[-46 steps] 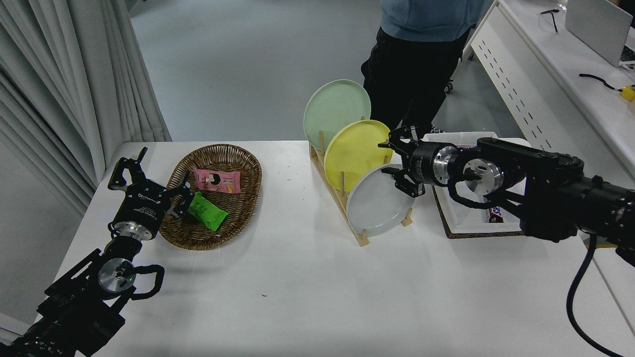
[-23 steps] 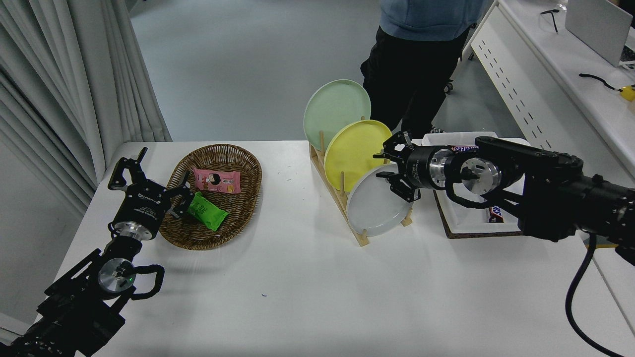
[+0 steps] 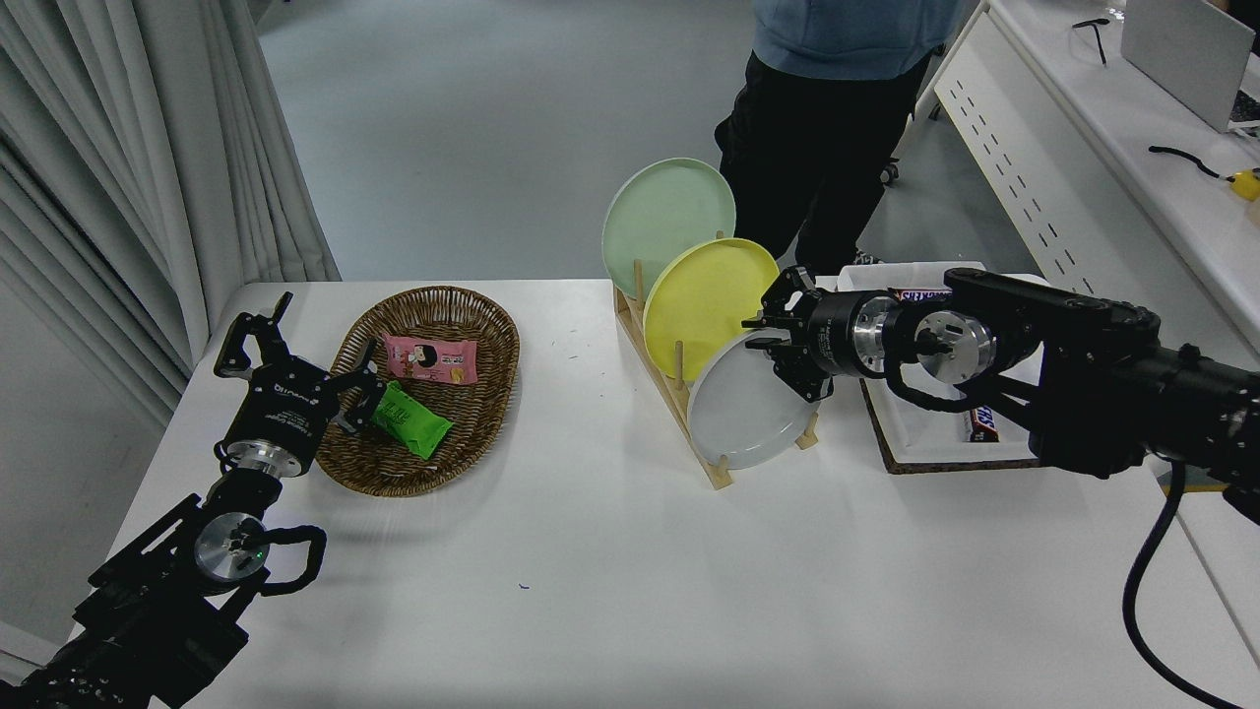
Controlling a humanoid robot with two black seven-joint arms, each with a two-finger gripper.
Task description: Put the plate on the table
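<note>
Since a second ago, right gripper (image 3: 780, 340) advanced onto the grey plate (image 3: 745, 412), jaws now closing on its upper right rim. Plate stands upright in wooden rack (image 3: 672, 394) on table (image 3: 630, 571), below the jaws. Left gripper (image 3: 295, 347): parked, jaws wide.

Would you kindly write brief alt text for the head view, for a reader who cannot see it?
The right gripper reaches the upper rim of a round light grey plate standing in a wooden rack on the white table, in front of a yellow plate and a pale green plate. The left gripper, jaws open, sits parked beside a wicker basket.
</note>
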